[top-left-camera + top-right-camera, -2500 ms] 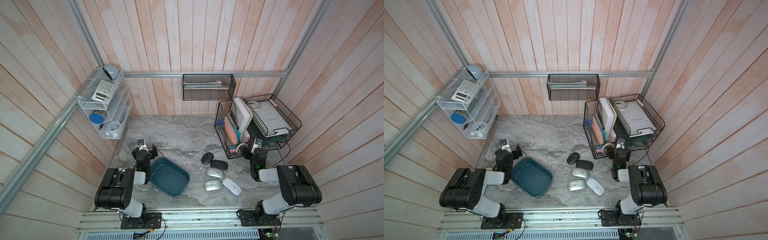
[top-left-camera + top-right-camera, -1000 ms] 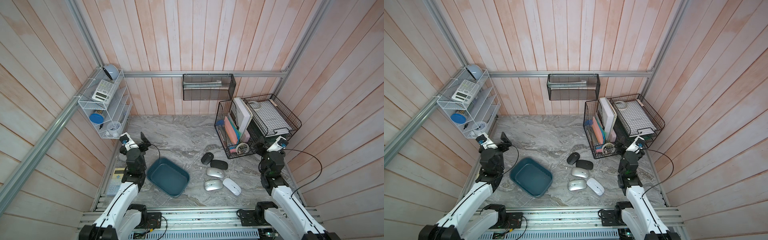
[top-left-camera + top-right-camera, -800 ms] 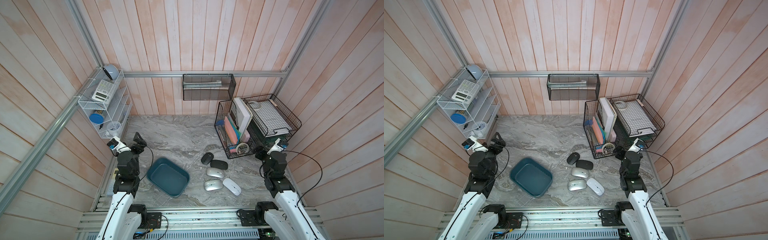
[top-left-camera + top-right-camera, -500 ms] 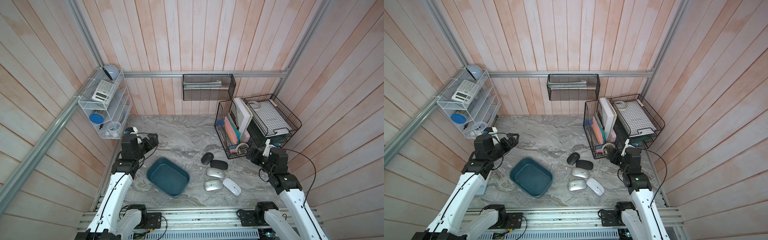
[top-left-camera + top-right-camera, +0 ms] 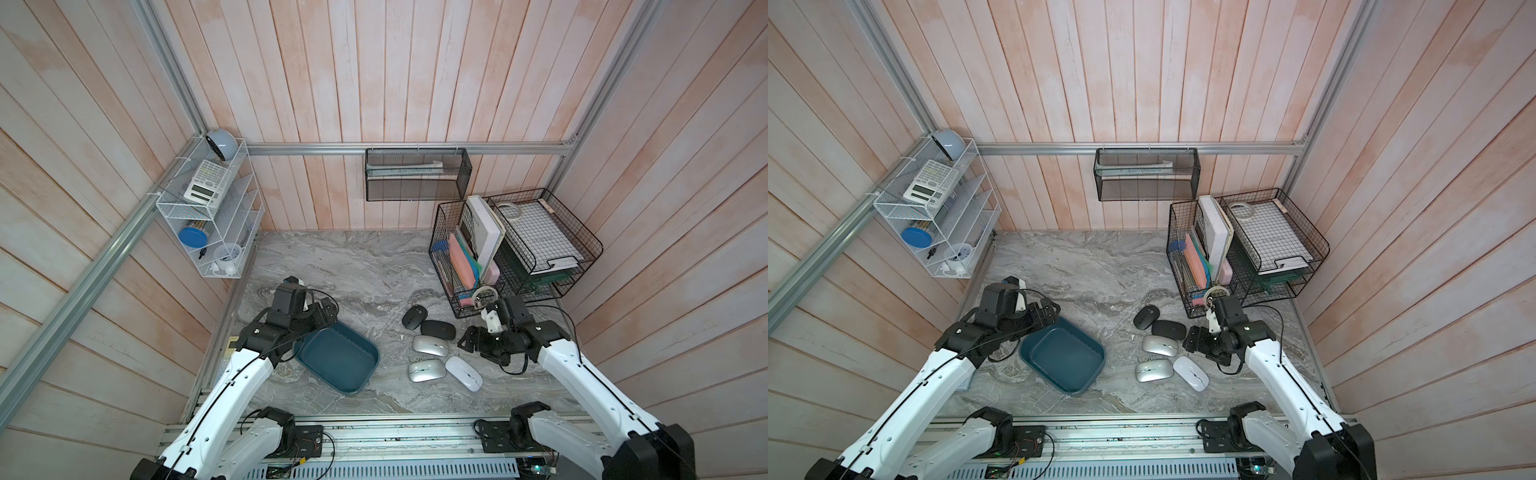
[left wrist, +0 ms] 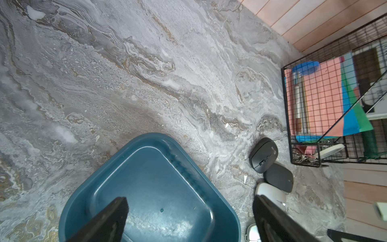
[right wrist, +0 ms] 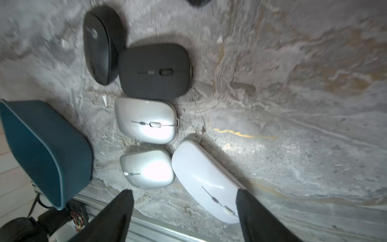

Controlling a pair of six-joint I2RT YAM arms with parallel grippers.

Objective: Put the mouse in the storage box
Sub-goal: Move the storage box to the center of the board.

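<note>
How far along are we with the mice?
Done: nothing; the storage box is empty. In hand: nothing; the right gripper is open near the white mouse, the left gripper open over the box's corner. Left: that one, two black mice and two silver mice, all on the table.

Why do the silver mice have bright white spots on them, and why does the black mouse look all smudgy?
Right wrist view: light glare whitens the silver mouse beside the flat black one and the silver mouse beside the white one, and the rounded black mouse is smeared, probably by camera motion. Left wrist view: a pale sheen on the storage box floor. In a top view, the white mouse looks sharp.
</note>
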